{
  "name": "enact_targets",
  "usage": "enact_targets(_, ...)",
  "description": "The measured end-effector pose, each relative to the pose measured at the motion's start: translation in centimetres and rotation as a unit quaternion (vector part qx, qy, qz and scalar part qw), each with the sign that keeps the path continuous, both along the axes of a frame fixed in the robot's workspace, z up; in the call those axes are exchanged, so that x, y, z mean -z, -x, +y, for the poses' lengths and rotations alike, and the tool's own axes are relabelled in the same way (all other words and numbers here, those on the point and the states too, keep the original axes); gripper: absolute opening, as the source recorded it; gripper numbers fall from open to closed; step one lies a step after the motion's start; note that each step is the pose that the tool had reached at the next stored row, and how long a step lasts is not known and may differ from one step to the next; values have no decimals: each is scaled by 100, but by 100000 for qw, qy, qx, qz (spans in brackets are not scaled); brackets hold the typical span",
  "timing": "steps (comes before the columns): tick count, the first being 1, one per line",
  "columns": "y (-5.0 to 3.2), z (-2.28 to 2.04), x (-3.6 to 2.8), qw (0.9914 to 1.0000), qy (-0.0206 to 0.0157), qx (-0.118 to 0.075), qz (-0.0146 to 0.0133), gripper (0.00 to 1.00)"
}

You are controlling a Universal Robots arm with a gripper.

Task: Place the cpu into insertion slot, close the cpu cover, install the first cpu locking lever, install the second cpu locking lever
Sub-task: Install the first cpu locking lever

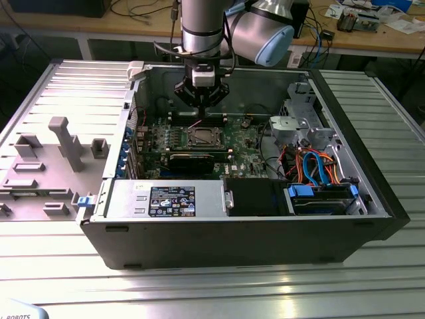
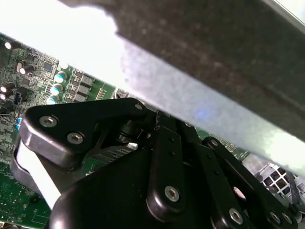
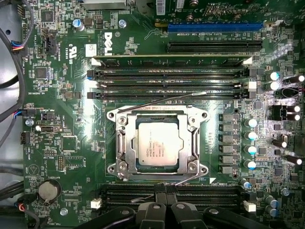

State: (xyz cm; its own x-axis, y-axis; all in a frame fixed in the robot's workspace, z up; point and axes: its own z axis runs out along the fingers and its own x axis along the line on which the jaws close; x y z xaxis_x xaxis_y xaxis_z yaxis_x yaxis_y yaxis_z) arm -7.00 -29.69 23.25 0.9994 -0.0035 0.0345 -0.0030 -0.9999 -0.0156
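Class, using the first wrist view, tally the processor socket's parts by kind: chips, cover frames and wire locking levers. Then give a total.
Chip: 1
Cover frame: 1
Wire levers: 2
Total: 4

The cpu (image 3: 158, 144) is topped with pale, dull silver metal; the cpu cover (image 3: 125, 143) is seen as brighter, shinier metal. The circuit board (image 3: 62, 95) is coated in glossy green. The gripper (image 3: 165, 206) is built of matt black links fastened with bright screws. The table (image 1: 199, 286) is formed of ribbed, brushed metal
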Motion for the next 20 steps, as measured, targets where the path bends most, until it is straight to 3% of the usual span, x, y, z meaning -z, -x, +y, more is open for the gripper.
enact_targets(10, -2, 1, -1, 100000, -7, -3, -7, 11)
enact_targets(12, -2, 0, -50, 100000, -7, -2, -7, 11)
enact_targets(18, -2, 1, -314, 100000, 12, -1, -4, 11)
enact_targets(20, -2, 1, -361, 100000, 18, -5, -6, 11)
